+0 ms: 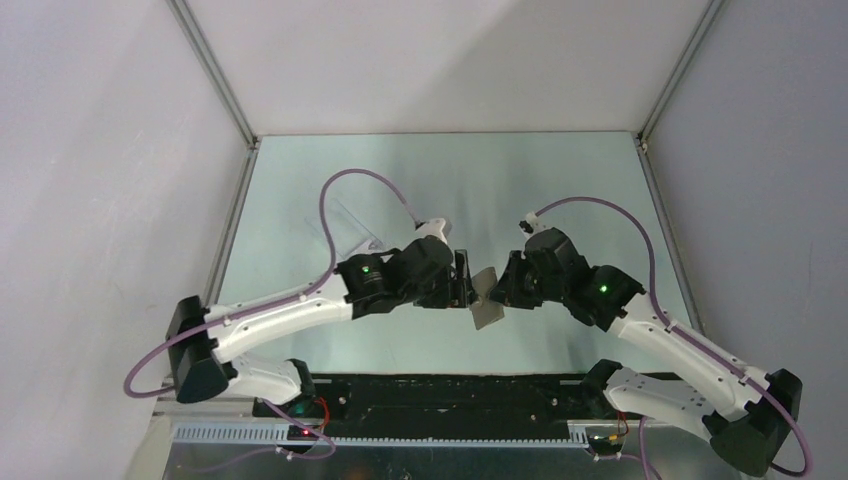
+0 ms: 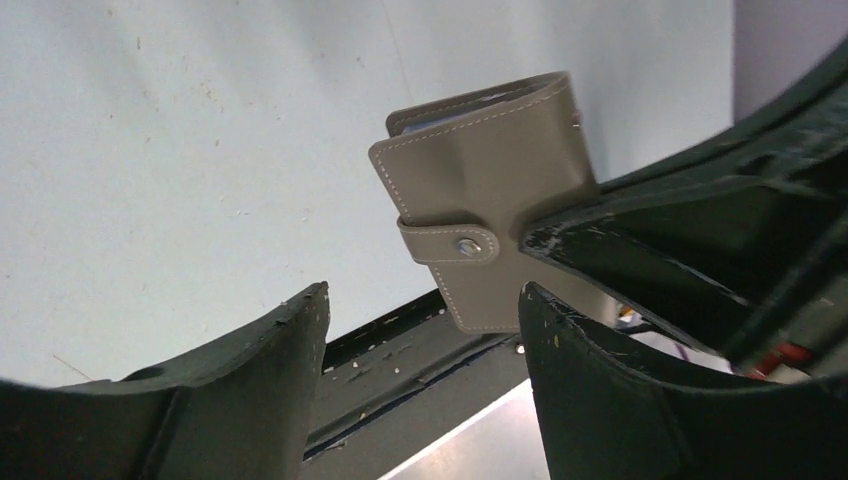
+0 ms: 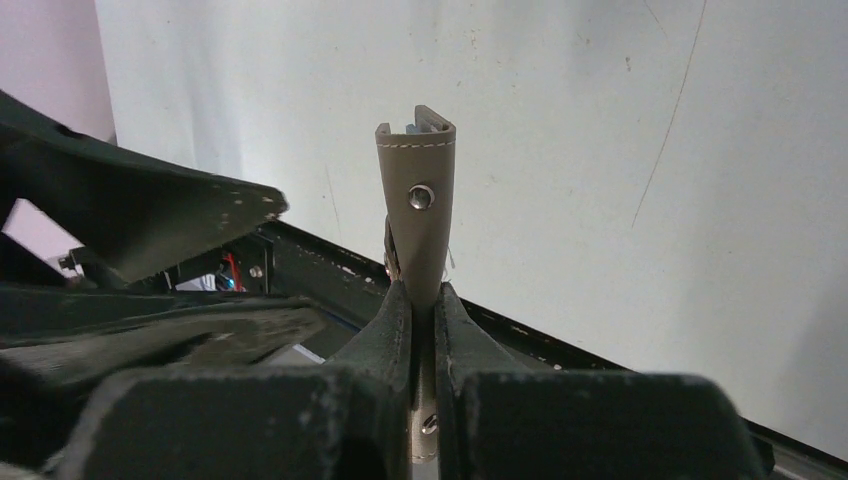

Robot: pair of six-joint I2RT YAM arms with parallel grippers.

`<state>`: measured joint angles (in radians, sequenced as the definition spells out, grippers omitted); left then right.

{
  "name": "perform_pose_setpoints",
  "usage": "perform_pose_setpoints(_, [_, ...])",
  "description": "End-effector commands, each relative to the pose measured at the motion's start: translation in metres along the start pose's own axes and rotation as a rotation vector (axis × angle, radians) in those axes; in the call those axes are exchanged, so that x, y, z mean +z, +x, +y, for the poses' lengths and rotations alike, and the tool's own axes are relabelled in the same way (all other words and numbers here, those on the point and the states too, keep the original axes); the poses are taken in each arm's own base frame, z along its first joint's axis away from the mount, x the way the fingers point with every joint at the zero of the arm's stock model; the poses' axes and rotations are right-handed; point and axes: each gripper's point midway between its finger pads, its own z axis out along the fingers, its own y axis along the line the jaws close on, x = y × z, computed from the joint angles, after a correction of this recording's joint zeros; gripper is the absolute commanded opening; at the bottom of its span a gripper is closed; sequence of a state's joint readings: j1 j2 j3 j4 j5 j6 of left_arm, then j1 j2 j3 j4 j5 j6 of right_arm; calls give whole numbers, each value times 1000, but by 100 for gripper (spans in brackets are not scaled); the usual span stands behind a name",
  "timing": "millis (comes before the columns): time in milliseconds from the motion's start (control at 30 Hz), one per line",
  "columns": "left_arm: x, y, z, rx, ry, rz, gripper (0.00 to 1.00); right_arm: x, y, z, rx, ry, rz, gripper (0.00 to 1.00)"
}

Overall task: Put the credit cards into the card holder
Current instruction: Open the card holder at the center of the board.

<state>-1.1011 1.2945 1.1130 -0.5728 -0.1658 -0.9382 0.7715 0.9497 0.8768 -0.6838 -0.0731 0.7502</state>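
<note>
Right gripper (image 3: 422,296) pinches the snapped-shut card holder (image 2: 490,180); left gripper (image 2: 424,302) gapes.

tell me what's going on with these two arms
The right gripper is shut on the card holder and holds it up between the two arms. The holder is folded closed, with its snap tab across the front. The left gripper is open right beside it, jaws apart, gripping nothing. No credit cards show in any view.
</note>
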Motion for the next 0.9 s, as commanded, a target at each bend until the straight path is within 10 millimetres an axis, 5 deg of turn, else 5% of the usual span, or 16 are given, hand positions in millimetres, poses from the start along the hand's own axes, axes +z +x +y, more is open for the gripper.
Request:
perform_pose_setpoints(0, [7, -5, -7, -1, -51, -21, 74, -7, -8, 8, 23, -27, -45, 0])
perform_pose_setpoints(467, [31, 9, -9, 26, -78, 52, 78, -5, -7, 10, 34, -33, -33, 0])
perform_pose_setpoints(867, [39, 19, 50, -10, -294, 35, 55, -6, -5, 14, 40, -51, -22, 0])
